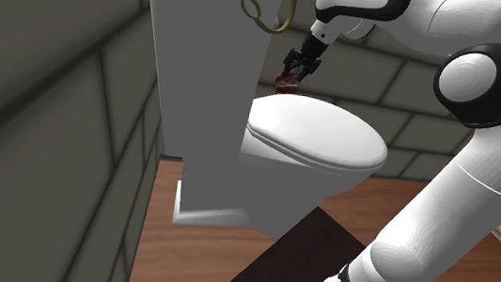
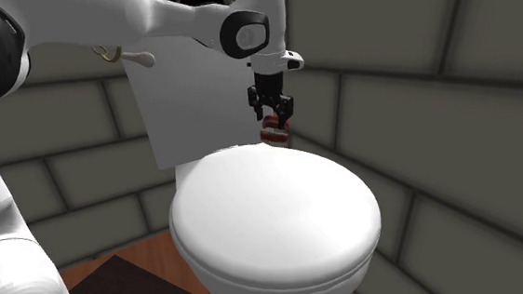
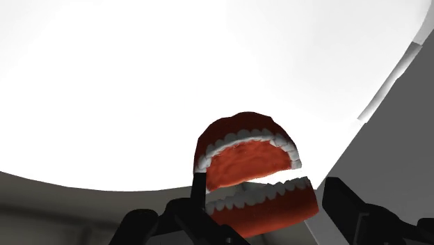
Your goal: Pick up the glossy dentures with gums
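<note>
Above the white toilet lid (image 2: 273,215), half-cropped fingers (image 3: 160,230) stand apart flanking the red-gummed dentures (image 3: 254,177), one visibly clear.

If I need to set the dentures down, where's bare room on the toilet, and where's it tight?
The closed white toilet lid is bare across its middle and front, from the glossy red-gummed dentures to the rim. It is crowded at the lid's back edge, where the dentures and the black gripper stand close to the white tank.
</note>
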Controlling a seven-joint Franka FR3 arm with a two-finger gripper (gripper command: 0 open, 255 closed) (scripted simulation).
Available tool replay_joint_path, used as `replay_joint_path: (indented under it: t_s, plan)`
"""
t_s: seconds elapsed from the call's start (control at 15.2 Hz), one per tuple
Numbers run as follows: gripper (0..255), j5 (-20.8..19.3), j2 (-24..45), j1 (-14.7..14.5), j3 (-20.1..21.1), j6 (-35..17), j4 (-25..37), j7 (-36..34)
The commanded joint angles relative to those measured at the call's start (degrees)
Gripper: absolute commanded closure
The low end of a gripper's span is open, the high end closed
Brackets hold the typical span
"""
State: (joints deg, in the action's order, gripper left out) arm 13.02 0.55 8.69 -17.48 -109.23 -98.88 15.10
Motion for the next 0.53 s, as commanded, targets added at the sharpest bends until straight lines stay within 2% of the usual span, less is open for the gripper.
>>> replay_joint_path:
  t_s: [0.0,0.46]
  plan:
    - [255,-0.08,0.07,0.06,-0.05,1.70,1.78,-0.29]
    - [255,-0.11,0.67,0.20,-0.19,5.75,6.44,-0.95]
